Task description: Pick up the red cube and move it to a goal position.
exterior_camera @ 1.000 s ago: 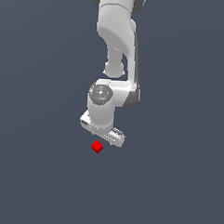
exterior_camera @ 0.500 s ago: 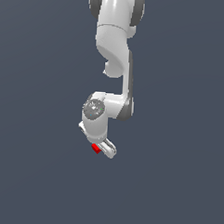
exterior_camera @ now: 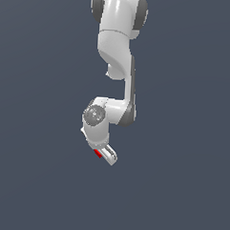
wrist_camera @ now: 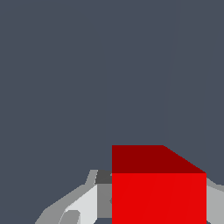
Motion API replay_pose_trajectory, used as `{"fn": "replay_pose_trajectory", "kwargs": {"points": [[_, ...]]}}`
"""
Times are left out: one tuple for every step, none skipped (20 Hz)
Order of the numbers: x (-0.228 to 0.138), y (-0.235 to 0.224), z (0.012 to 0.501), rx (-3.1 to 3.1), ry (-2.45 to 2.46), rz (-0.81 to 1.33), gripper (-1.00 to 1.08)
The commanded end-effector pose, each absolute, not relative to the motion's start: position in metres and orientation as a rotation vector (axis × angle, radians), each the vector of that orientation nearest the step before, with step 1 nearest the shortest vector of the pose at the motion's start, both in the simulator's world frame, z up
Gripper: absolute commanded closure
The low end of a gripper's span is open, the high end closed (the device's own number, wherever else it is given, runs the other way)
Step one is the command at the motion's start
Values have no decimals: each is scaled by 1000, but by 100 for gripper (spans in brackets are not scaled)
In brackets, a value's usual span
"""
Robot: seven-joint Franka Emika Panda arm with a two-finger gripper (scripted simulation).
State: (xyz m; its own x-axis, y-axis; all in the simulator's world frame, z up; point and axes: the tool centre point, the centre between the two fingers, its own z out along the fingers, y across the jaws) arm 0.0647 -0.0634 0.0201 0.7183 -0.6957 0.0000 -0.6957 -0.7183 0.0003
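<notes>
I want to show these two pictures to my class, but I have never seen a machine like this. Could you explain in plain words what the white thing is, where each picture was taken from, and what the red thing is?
The white jointed shape is a robot arm, drawn by a computer simulation rather than photographed. One picture looks at the whole arm from a camera standing off to one side. The arm reaches down over a plain dark grey surface, and at its lower end sits the pincer, the part that grasps.

The other picture comes from a small camera on the arm's wrist, looking along the pincer. That is why the red cube looks so big there: it is very close to the lens. In the wide picture the same cube is only a small red speck at the pincer.

The cube sits between the pincer's grey fingers. Whether they press on it yet cannot be told. Nothing else shows on the surface.
</notes>
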Motion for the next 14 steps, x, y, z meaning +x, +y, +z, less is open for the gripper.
{"fn": "replay_pose_trajectory", "kwargs": {"points": [[65, -64, 20, 2911, -1181, 0, 108], [65, -64, 20, 2911, -1181, 0, 108], [65, -64, 20, 2911, -1181, 0, 108], [65, -64, 20, 2911, -1181, 0, 108], [65, -64, 20, 2911, -1181, 0, 108], [65, -64, 20, 2911, -1181, 0, 108], [65, -63, 20, 2911, -1180, 0, 108], [65, -63, 20, 2911, -1180, 0, 108], [65, -63, 21, 2911, -1180, 0, 108], [64, -63, 22, 2911, -1180, 0, 108], [64, -63, 24, 2911, -1180, 0, 108], [64, -62, 26, 2911, -1180, 0, 108], [63, -62, 29, 2911, -1180, 0, 108], [62, -62, 32, 2911, -1180, 0, 108]]}}
